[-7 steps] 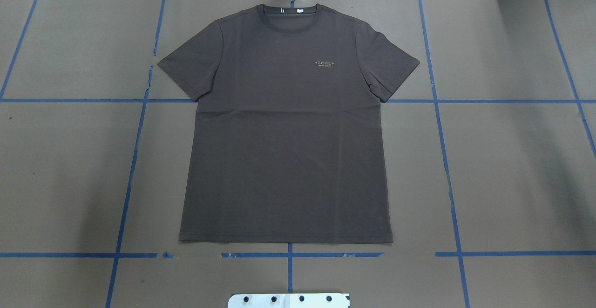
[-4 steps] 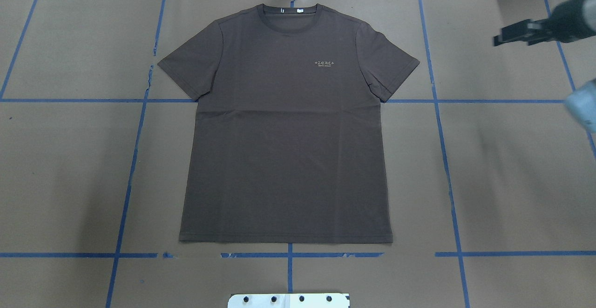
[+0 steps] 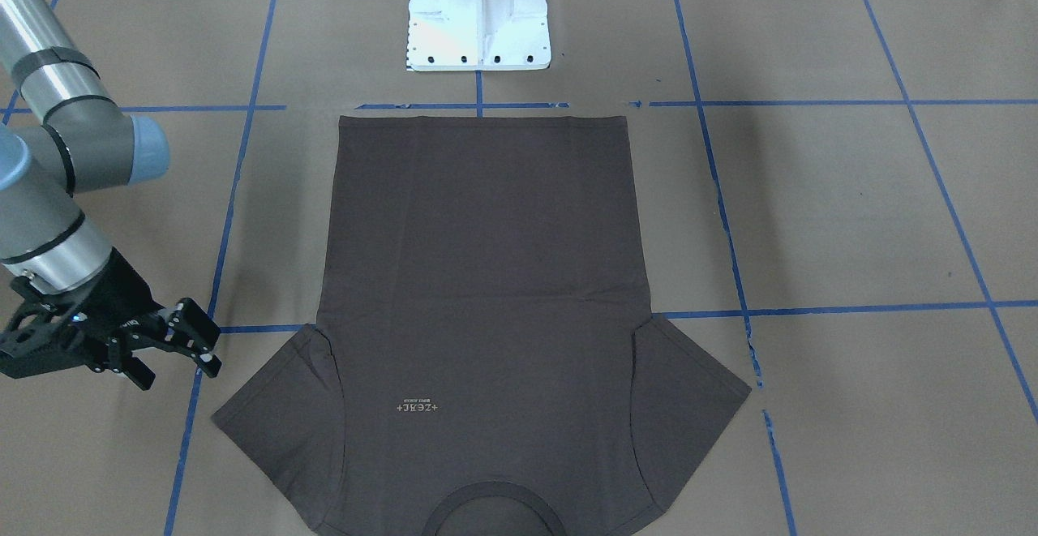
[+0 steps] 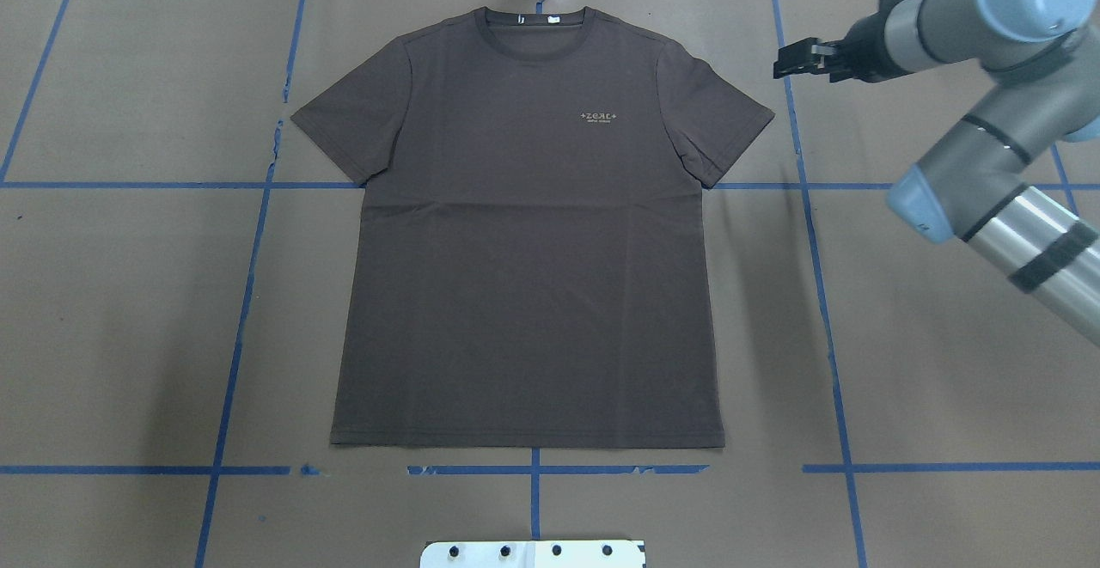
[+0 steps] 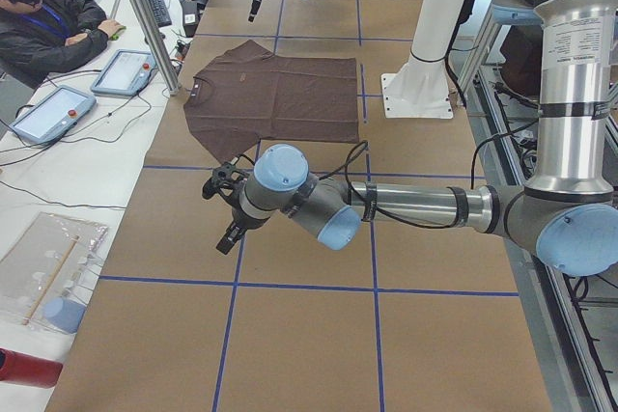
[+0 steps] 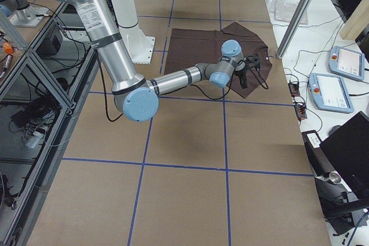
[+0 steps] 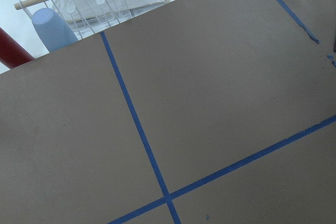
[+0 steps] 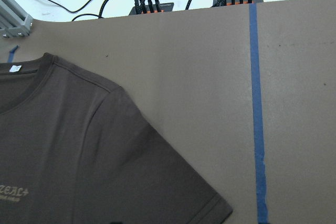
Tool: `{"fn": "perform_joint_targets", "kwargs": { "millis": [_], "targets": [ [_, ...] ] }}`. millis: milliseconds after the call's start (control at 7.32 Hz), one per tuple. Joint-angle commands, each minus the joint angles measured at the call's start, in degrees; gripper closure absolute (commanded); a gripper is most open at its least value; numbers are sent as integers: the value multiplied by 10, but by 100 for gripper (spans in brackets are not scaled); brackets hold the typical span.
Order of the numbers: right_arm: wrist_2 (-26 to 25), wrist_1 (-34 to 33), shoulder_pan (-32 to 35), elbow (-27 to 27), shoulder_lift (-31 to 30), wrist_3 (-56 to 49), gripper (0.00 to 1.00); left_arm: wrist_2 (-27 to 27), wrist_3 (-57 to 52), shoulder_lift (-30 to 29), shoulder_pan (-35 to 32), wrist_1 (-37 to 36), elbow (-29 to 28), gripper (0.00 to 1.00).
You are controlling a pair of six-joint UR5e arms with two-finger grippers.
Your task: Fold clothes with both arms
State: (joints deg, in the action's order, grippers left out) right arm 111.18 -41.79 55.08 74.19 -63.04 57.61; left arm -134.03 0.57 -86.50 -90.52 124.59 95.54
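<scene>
Right gripper (image 4: 792, 59): fingers spread, holding nothing. It hovers over bare paper just off the T-shirt's (image 4: 524, 250) right sleeve (image 4: 722, 121), not touching it.
Left gripper (image 5: 223, 211): seen only from the side camera, so spread or clenched cannot be told. It is over bare paper, well apart from the T-shirt.
Table (image 4: 129, 310): one, covered in brown paper with a blue tape grid.
Arms: two, right arm (image 4: 988, 145) and left arm (image 5: 415, 205).
T-shirt: one, flat at mid-table with the logo up. Collar at the far edge, hem toward the base (image 3: 478, 25).
Base: one, white.
Pendants (image 5: 126, 71): two, on the side bench by a seated person (image 5: 48, 21).
Change: 1.0 s ago the overhead view showed no arm. 0.5 s ago the right gripper was at the frame's right edge. It is now much nearer the sleeve, with the elbow in view. T-shirt unmoved.
</scene>
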Motion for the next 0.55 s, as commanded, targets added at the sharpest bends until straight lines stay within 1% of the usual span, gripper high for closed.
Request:
{"fn": "perform_joint_targets", "kwargs": {
  "millis": [0, 137, 410],
  "targets": [
    [-51, 37, -29, -65, 7, 5, 22, 0, -1, 2, 0, 0, 0, 0],
    [-73, 36, -40, -75, 9, 5, 23, 0, -1, 1, 0, 0, 0, 0],
    [-79, 36, -51, -81, 11, 5, 23, 0, -1, 2, 0, 0, 0, 0]
  ]
}}
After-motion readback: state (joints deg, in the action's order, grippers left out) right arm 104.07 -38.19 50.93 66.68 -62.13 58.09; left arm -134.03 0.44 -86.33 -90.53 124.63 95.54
